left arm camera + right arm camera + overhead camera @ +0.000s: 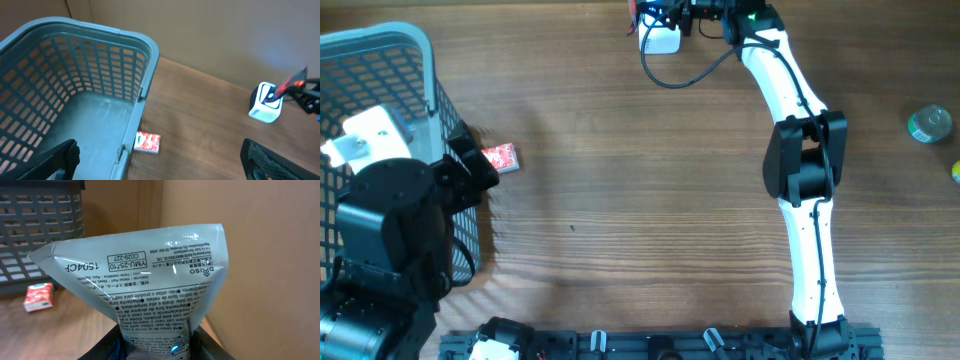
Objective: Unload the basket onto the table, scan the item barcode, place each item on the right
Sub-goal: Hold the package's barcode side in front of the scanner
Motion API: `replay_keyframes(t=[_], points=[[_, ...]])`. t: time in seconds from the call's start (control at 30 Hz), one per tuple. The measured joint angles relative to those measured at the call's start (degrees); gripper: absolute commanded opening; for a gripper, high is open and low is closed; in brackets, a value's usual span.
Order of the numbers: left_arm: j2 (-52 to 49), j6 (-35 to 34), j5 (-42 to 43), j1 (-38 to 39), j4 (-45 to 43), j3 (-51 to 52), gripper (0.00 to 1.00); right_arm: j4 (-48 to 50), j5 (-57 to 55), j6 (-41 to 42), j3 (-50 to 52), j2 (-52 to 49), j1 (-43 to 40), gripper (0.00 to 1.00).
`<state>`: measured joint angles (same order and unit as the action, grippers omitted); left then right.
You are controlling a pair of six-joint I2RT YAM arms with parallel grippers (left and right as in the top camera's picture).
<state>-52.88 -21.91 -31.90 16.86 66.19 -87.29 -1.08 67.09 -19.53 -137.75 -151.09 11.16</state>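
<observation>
Above the table [620,200], right fingers [210,347] pinch a glossy, text-printed packet [150,280]; left fingers [280,160] gape wide.

The desk [640,200] is brown wood grain, matt, with fine streaks. At the desk's 9 o'clock, the basket [100,31] is a smooth grey-blue plastic lattice with a dull sheen. The pouch [150,275] is glossy, creased plastic film that catches glare over its print. The scanner [265,102] is smooth white plastic. At 3 o'clock, the tin [929,123] looks like shiny metal.
</observation>
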Motion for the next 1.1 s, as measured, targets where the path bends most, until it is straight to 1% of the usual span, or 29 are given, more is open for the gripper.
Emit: replay_keyframes(t=[0.2,0.33,0.5,0.73,1.1], points=[[-0.09,0.20,0.00,0.00,1.33,0.00,1.00,2.89,-2.10,-0.02,0.00,-1.29,0.00,0.05],[-0.09,0.20,0.00,0.00,1.64,0.00,1.00,3.61,-7.67,-0.04,0.00,-2.45,0.00,0.05],[-0.09,0.22,0.00,0.00,2.19,0.00,1.00,6.38,-11.45,-0.07,0.00,-3.50,-0.09,0.05],[-0.09,0.20,0.00,0.00,2.49,0.00,1.00,10.54,-12.57,-0.04,0.00,-4.24,-0.24,0.05],[-0.09,0.22,-1.29,0.00,4.87,0.00,1.00,12.76,-12.79,-0.02,0.00,-6.84,-1.84,0.05]])
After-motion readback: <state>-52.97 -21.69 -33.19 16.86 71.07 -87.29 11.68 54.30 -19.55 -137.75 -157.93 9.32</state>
